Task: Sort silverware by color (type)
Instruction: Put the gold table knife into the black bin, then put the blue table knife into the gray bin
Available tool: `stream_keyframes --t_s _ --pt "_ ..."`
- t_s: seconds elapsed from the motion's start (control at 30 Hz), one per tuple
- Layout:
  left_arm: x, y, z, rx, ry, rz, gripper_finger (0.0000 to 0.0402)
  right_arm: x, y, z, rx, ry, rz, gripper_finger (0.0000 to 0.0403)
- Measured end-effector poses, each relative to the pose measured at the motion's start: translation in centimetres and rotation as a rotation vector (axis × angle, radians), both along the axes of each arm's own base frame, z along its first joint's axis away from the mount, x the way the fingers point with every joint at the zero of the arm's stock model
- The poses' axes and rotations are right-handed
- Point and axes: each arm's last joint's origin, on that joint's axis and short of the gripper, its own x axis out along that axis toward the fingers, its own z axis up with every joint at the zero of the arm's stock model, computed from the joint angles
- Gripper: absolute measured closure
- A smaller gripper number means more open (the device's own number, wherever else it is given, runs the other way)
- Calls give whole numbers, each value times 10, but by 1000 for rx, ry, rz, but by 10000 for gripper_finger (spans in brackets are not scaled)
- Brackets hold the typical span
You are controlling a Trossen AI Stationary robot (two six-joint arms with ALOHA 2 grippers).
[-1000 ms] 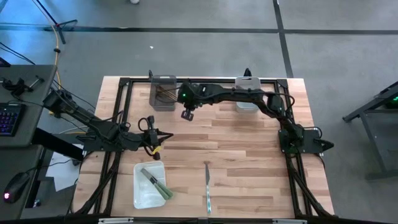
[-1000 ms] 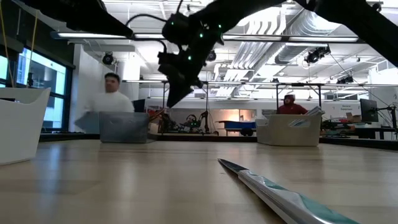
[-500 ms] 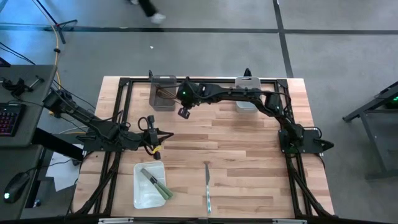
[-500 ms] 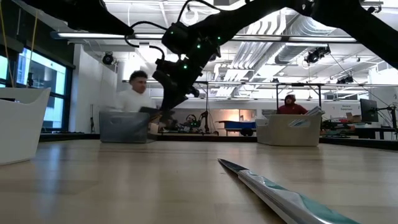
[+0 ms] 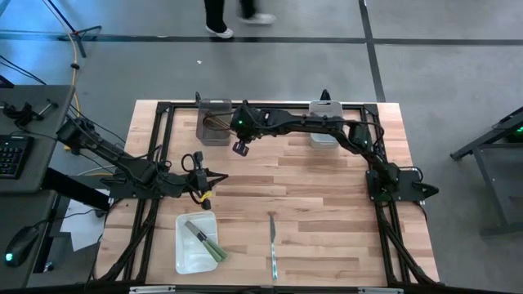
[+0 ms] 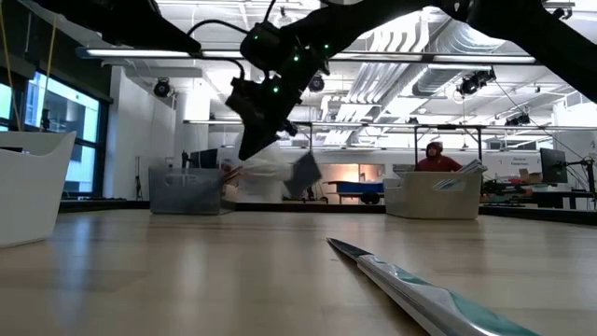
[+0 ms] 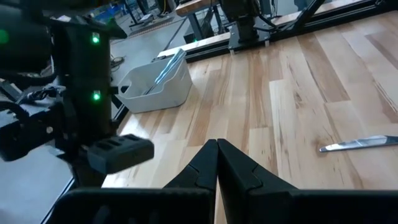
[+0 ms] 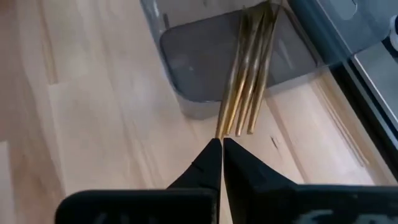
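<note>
The wooden table [image 5: 327, 188] carries three bins: a white tray [image 5: 185, 253] near the front left, a grey bin [image 5: 214, 122] at the back left, and a pale bin [image 5: 324, 131] at the back right.

The right arm reaches across the back of the table, and its gripper [image 5: 242, 148] hangs just beside the grey bin with jaws closed on nothing. The left arm waits at the table's left edge; its gripper [image 5: 214, 180] is likewise closed and empty.

The silverware is mostly sorted. The brown sticks [image 8: 249, 68] lie bunched in the grey bin, their ends over its rim, right ahead of the right fingertips. The green-handled knives [image 5: 204, 241] lie in the white tray. Pale silvery pieces [image 7: 165, 68] rest in the pale bin. One silvery knife [image 5: 272, 245] lies loose on the bare wood near the front edge, well apart from every bin.

That loose knife looks like the remaining job, and the pale bin its likely home. To do it well, the right gripper should lift clear of the grey bin without brushing the overhanging sticks, open before descending, and come down square across the knife's handle, since a flat, slim piece on wood slips easily from a shallow pinch.
</note>
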Motion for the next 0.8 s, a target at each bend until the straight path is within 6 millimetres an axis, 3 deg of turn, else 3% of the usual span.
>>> stream_keyframes --t_s 0.23,0.33,0.43,0.57,0.63,0.8 --pt "0 0 0 -7 -4 2 401 6 -4 -15 28 -16 -6 403" --pt "0 0 0 -7 -3 2 401 9 -4 -13 16 -48 -6 403" --pt "0 0 0 -7 -3 2 401 10 -4 2 -12 -90 8 403" --pt "0 0 0 -4 2 2 401 3 8 36 -72 -120 74 403" --pt "0 0 0 -3 2 0 401 -3 18 43 -96 -111 119 403" --pt "-1 -1 -1 10 15 -8 401 -16 38 27 -129 -182 144 403"
